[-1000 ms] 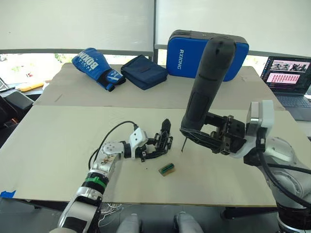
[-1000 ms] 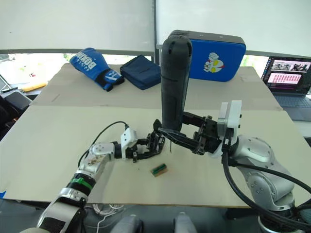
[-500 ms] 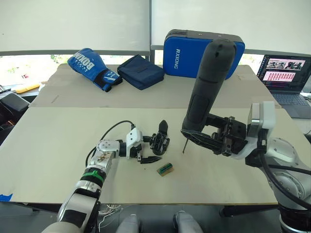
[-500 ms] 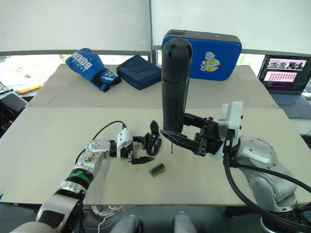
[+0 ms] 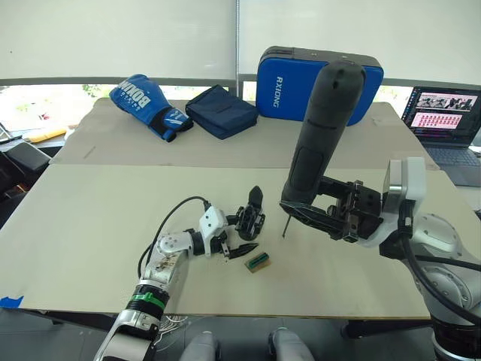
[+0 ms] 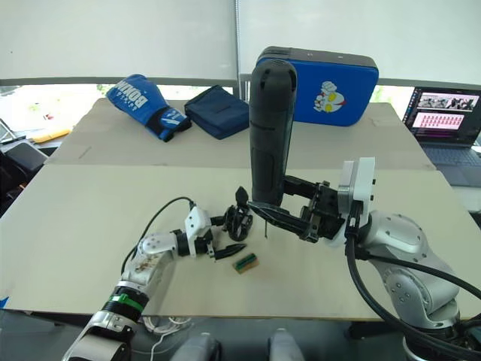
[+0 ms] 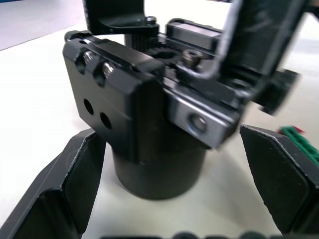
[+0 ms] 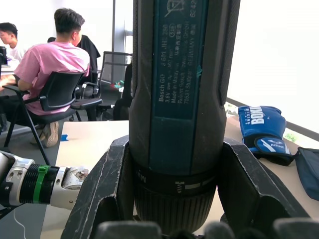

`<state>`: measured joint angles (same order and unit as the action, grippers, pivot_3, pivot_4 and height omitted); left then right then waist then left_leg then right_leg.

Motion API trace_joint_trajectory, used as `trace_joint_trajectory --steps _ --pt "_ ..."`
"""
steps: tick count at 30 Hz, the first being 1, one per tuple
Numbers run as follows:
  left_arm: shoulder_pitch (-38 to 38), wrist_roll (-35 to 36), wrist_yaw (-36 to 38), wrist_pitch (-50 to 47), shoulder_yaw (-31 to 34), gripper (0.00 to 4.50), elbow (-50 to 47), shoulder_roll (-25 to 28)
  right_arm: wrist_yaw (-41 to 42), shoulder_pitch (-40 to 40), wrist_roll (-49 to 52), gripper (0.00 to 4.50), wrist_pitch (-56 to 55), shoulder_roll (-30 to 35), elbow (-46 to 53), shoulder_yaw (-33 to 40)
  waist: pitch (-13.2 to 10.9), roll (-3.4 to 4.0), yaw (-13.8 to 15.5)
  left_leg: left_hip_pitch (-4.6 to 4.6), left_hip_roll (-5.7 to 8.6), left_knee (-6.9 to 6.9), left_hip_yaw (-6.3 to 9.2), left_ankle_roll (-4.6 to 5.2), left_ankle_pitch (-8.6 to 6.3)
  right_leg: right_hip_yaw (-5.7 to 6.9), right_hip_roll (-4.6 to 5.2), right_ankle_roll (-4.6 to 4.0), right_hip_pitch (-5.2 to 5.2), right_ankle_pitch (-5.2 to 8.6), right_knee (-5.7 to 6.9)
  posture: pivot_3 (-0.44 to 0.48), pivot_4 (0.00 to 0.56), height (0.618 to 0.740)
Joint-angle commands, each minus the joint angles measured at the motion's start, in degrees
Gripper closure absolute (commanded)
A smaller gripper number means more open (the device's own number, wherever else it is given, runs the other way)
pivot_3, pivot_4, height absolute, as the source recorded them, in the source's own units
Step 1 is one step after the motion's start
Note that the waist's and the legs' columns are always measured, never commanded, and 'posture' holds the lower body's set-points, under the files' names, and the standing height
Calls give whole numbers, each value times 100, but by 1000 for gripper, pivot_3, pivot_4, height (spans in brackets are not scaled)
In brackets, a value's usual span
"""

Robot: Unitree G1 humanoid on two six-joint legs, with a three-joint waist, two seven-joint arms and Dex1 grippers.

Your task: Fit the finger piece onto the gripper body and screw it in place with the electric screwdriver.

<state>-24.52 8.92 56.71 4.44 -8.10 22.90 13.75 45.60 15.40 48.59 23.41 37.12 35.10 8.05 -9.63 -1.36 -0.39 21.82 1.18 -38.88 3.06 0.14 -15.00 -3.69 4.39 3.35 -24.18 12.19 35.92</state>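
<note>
The tabletop (image 5: 90, 226) is a broad pale surface, and along its far edge lie a blue case (image 5: 279, 71), a dark blue pouch (image 5: 221, 110) and a blue boxing glove (image 5: 147, 104), with an open laptop (image 5: 445, 120) at the far right corner. The electric screwdriver (image 5: 322, 135) is the largest of the working things: it stands nearly upright above the middle of the tabletop, leaning a little, its rounded end up and its thin bit (image 5: 285, 226) pointing down well above the surface. The right claw (image 5: 331, 214) is clamped on the electric screwdriver low on its barrel, and in the right wrist view the fingers (image 8: 104, 189) press both sides of the cylinder. Just left of the bit, towards the near edge, the gripper body (image 5: 250, 218) sits on its round base with one pointed finger sticking up. The left claw (image 5: 225, 246) reaches in from the near left side with its fingers (image 7: 75, 169) spread apart, one on either side of the round base in the left wrist view and not touching it. The left claw's near finger is just in front of the gripper body. A small green-and-tan block (image 5: 258, 261) lies just beside the left claw's near finger, nearer the front edge.
</note>
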Motion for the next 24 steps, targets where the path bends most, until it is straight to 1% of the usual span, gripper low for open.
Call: trace_joint_trajectory --steps 1,6,9,11,12,16,24 --pt "-4 -135 -200 -113 -103 70 -23 -8 -4 111 201 2578 -52 -18 198 157 0 0 2 -1 0 0 0 0 0 0 0 0 1 0 1 0 150 740" --pt "-72 -211 -242 -202 -209 70 54 16 -16 105 210 2578 -46 -14 221 164 0 1 13 -6 0 0 -1 0 0 0 0 0 5 0 2 0 150 740" --pt "-55 -199 -186 -293 -287 833 4 9 -16 117 234 2578 -33 5 223 186 1 1 21 -6 1 -1 -1 0 0 0 0 0 5 0 2 0 150 740" --pt "-12 -202 -167 -343 -349 1811 -47 9 -18 131 255 2578 -21 21 227 206 1 1 22 -6 1 -1 -1 0 0 0 0 0 6 0 2 0 150 740" --pt "5 -211 -179 -348 -369 2180 -65 13 -25 148 271 2578 -12 26 229 213 1 1 22 -6 1 -1 -1 0 0 0 0 0 6 0 2 0 150 740" --pt "42 -202 -222 -371 -370 2175 -106 14 -197 396 468 2578 103 -16 227 237 1 1 17 -5 0 -1 -1 0 0 0 0 0 4 0 2 0 150 740" --pt "18 -189 -187 -317 -364 2175 -85 40 -749 1569 1132 2578 552 -154 -64 161 1 1 7 -3 -1 0 -1 0 0 0 1 -1 2 0 0 0 150 740"
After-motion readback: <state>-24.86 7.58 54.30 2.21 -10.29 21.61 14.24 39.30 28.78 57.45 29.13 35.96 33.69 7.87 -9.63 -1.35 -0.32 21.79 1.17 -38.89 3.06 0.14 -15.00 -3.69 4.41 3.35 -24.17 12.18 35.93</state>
